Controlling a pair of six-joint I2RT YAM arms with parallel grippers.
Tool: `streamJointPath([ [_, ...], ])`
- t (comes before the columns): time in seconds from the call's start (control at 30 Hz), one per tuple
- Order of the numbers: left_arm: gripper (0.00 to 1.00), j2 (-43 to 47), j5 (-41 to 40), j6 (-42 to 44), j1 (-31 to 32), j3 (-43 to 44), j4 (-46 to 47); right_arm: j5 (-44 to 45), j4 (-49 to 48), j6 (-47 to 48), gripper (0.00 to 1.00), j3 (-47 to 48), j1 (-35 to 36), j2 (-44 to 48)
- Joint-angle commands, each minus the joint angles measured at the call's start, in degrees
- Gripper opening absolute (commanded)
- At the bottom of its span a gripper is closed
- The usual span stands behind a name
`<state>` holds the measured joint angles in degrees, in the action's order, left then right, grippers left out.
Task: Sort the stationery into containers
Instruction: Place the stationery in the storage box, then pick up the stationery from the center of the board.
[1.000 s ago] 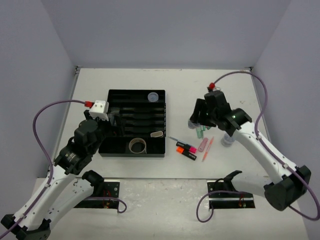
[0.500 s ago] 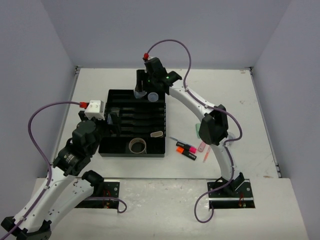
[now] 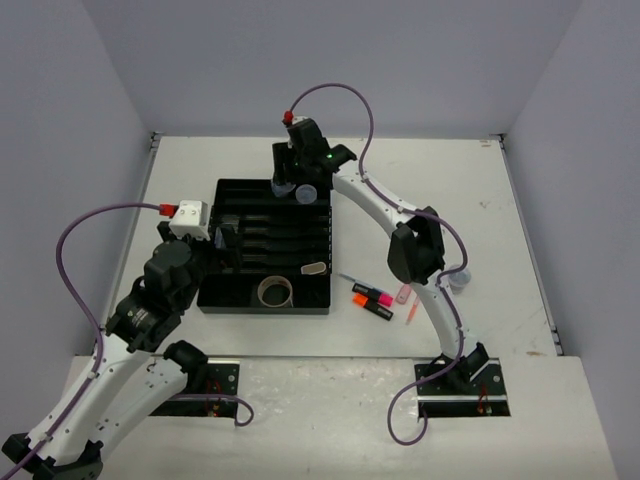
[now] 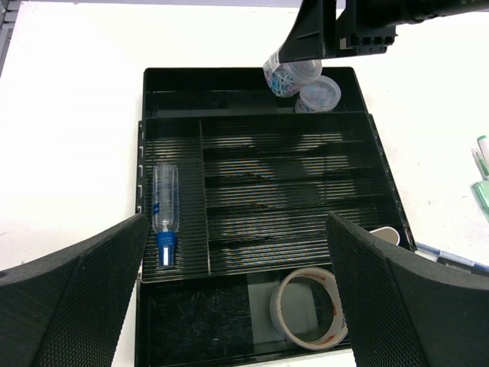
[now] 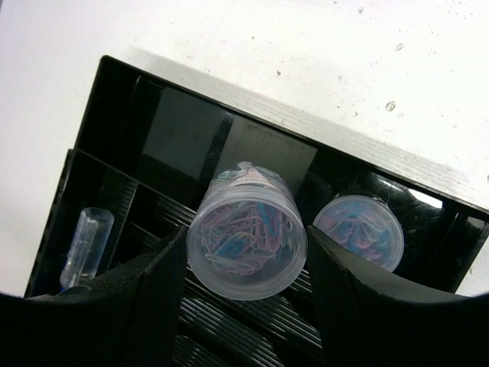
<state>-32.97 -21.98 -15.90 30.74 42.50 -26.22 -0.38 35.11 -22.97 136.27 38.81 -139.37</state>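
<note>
- The right gripper point(image 3: 287, 184) has been swung over the tray's point(image 4: 229, 73) far compartment.
- A tub point(image 5: 246, 243) is gripped in its part-open jaws there, beside a second tub point(image 5: 359, 230).
- The left gripper point(image 3: 226, 248) is spread wide, empty.

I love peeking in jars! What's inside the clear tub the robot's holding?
Pink and blue paper clips show through the clear tub in the right gripper. Its fingers cover both sides, so how full it is is hidden.
</note>
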Motion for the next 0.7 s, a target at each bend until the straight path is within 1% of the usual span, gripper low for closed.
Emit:
streamJointPath([
  [0.0,1.00,0.5,1.1,0.2,-0.6,-0.2,1.5,0.6,-1.3,3.0,0.44,2.4,0.0,-0.5],
  [0.03,1.00,0.6,1.2,0.2,-0.6,-0.3,1.5,0.6,-1.1,3.5,0.49,2.7,0.0,-0.7],
  [0.13,1.00,0.9,1.4,0.3,-0.6,-0.3,1.6,0.6,-0.8,4.4,0.77,2.9,0.0,-0.6],
  [0.27,1.00,1.0,1.3,0.3,-0.6,-0.4,1.7,0.9,-0.5,5.8,0.98,2.7,0.1,1.1],
  [0.4,1.00,1.0,1.2,0.3,-0.6,-0.4,1.7,1.8,0.1,6.4,0.99,1.9,-0.3,3.6],
  [0.47,1.00,1.2,0.8,0.3,-0.7,-0.4,1.5,3.8,1.2,5.1,0.99,-2.4,-1.1,6.7],
  [0.5,1.00,1.4,0.6,0.2,-0.6,-0.4,1.4,5.3,0.9,4.5,0.99,-5.2,-1.5,11.0],
  [0.57,1.00,1.7,0.3,0.2,-0.6,-0.4,1.4,7.6,0.0,2.0,0.99,-14.4,-2.8,18.5],
  [0.6,1.00,1.8,0.1,0.1,-0.6,-0.3,1.2,8.8,-0.1,0.2,0.99,-22.0,-4.2,22.9],
  [0.67,1.00,1.9,-0.6,-0.1,-0.6,-0.3,0.9,10.9,-0.1,-3.1,0.99,-34.4,-7.1,32.0],
])
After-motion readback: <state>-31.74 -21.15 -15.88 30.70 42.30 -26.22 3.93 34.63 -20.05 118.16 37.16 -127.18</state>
